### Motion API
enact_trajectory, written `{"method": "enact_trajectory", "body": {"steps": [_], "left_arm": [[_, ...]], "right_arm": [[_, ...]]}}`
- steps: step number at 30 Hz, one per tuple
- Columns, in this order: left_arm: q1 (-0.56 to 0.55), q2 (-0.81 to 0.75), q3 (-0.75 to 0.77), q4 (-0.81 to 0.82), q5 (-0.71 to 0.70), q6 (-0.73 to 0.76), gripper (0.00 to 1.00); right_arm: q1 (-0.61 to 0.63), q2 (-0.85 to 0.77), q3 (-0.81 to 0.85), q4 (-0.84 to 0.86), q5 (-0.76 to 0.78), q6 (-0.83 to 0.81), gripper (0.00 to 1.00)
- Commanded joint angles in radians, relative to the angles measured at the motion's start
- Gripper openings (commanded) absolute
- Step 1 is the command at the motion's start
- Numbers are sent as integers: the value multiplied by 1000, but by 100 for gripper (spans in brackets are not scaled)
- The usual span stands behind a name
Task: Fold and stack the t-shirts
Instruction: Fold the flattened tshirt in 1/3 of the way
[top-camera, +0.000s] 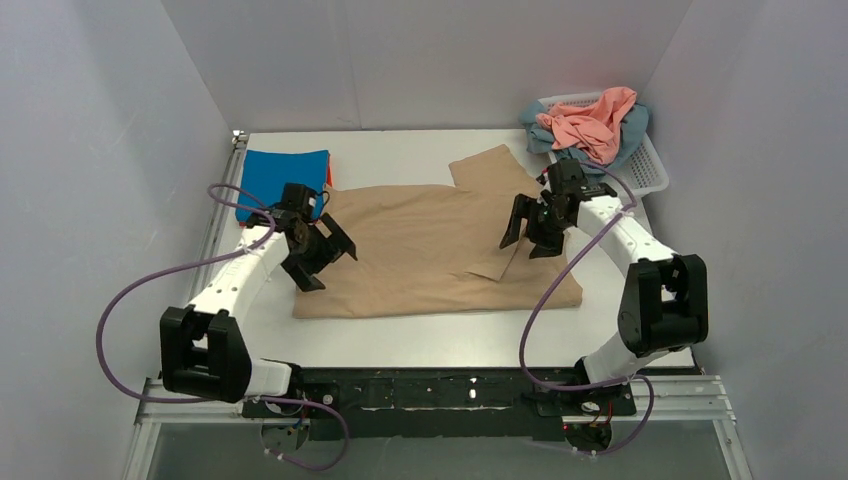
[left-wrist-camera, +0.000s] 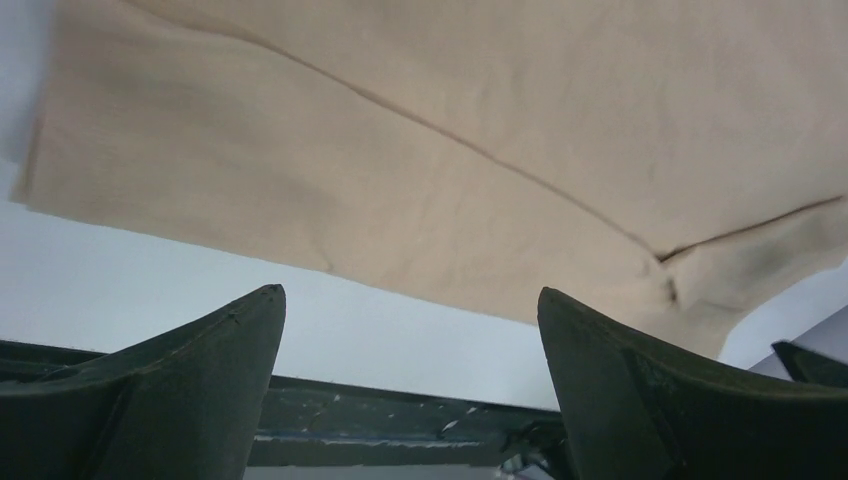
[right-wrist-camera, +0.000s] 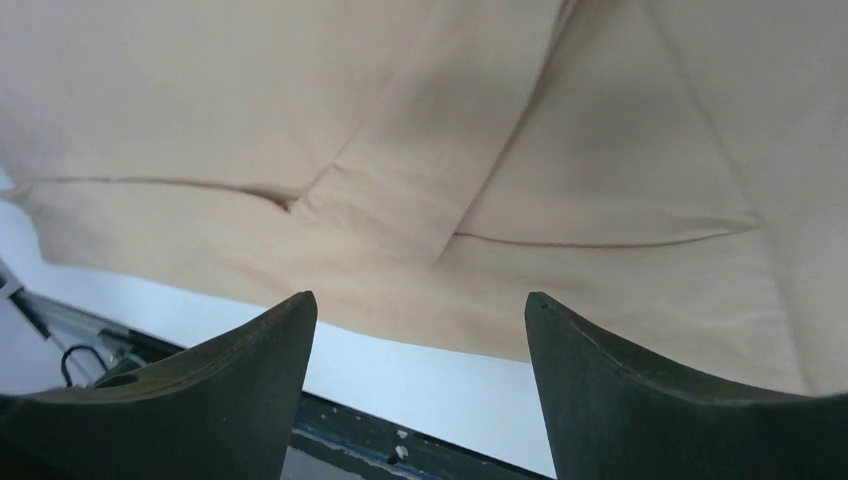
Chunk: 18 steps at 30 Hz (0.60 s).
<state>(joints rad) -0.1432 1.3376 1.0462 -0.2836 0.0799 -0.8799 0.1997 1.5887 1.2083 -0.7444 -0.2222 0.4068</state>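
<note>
The tan shirt lies partly folded and flat on the tabletop; the left fingers and right fingers hover over it, spread apart and empty; a pinch catching only the top layer would likely drag the fold askew.

top: overhead, wide | 2 wrists: close | shared: tan t-shirt

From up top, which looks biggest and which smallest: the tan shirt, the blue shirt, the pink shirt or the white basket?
1. tan shirt, spread flat
2. white basket
3. blue shirt and pink shirt: about alike, one folded and one crumpled, so I won't rank them.
</note>
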Motion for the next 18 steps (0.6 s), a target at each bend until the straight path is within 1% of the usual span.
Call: {"method": "enact_trajectory", "body": {"steps": [1, 4, 7, 10, 18], "left_arm": [[-65, 75, -76, -23, 84, 60, 98], [-66, 108, -108, 14, 102, 59, 98], [-65, 113, -149, 47, 81, 66, 98], [-65, 124, -181, 75, 75, 76, 98], [-65, 167, -208, 81, 57, 88, 98]], "right_arm": [[25, -11, -117, 242, -193, 36, 84], [32, 45, -108, 243, -193, 48, 84], [36, 83, -120, 255, -171, 52, 84], [37, 120, -126, 287, -190, 56, 84], [49, 168, -124, 282, -175, 68, 84]]}}
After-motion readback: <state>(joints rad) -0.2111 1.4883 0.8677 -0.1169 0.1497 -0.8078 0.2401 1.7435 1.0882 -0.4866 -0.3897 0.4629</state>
